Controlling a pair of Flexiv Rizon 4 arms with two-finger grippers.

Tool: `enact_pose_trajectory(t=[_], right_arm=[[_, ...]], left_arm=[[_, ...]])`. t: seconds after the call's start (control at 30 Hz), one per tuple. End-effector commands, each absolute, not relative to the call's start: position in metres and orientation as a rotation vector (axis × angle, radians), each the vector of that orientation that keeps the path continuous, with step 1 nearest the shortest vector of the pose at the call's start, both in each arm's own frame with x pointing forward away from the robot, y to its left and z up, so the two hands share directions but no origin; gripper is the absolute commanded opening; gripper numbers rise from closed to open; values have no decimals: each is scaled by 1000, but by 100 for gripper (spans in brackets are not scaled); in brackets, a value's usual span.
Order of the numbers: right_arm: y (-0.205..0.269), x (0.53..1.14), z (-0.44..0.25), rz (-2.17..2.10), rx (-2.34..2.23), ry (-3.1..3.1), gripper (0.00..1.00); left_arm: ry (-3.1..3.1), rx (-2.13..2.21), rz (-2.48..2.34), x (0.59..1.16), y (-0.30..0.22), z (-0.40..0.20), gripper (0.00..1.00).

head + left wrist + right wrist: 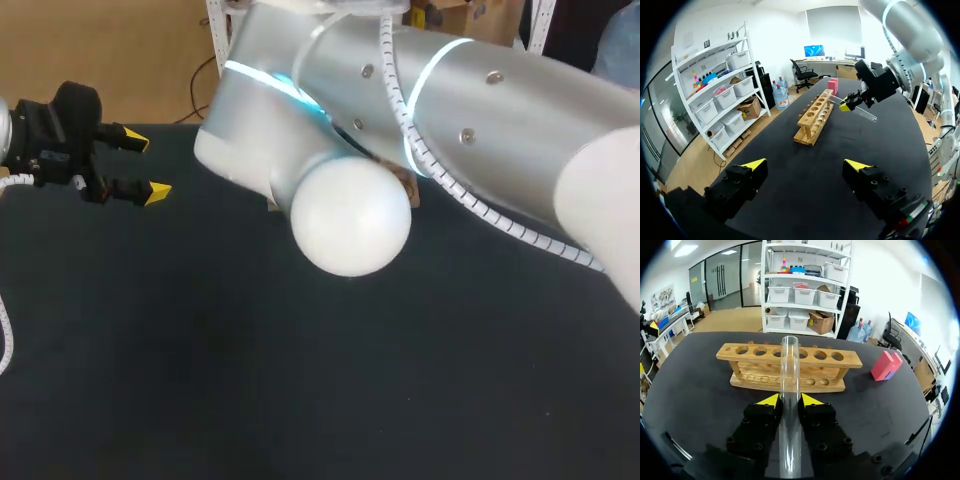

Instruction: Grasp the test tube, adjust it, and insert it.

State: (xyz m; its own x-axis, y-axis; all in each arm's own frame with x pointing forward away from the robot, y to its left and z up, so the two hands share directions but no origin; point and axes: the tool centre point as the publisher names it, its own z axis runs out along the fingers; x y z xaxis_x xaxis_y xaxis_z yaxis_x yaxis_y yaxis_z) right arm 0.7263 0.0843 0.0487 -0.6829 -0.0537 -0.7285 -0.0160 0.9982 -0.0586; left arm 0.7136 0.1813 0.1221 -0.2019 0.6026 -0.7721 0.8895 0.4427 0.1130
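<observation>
Surface: the table (300,380) has a flat black matte top. On it stands a wooden rack (755,381) of pale wood, with two planks and a row of round holes in the upper one. A pink block (885,366) lies on the table near one end of the rack, apart from it.

Test tube (789,365): clear glass, straight-walled, with its open mouth pointing away from the wrist. It is clamped between the two yellow-tipped fingers of the right gripper (790,400), which press it from both sides, and its length runs back past them over the gripper body.

In the left wrist view the test tube (866,113) juts at a slant from the right gripper (852,102), above the table (805,200) and beside the rack (815,116), in none of its holes. It appears clear of the wood, though the angle leaves that uncertain. The pink block (833,85) sits beyond the rack's far end.

Left gripper (806,165): its fingers are spread wide with nothing between them. In the head view the left gripper (148,166) hangs over the table's left edge. The right arm (450,110) crosses that view and hides the rack.
</observation>
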Motion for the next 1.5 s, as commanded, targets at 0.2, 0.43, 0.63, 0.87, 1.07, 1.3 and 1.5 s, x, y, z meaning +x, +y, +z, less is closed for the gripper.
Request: enact_pose_trajectory(t=[0.2,0.43,0.63,0.87,1.07,1.3,1.5], right_arm=[[86,735,48,-71,-54,2346,0],[88,740,43,-80,-48,2339,0],[89,743,37,-88,-43,2344,0],[88,746,35,-93,-40,2349,0],[88,748,34,-98,-42,2367,0],[86,750,36,-134,-78,2415,0],[85,753,36,-176,-131,2470,0]], left_arm=[[1903,1254,-464,712,182,120,100],[1903,1254,-464,712,182,120,100],[1903,1254,-464,712,182,120,100],[1903,1254,-464,712,182,120,100],[1903,1254,-464,712,182,120,100],[1903,1254,-464,712,182,120,100],[1903,1254,-464,712,182,120,100]])
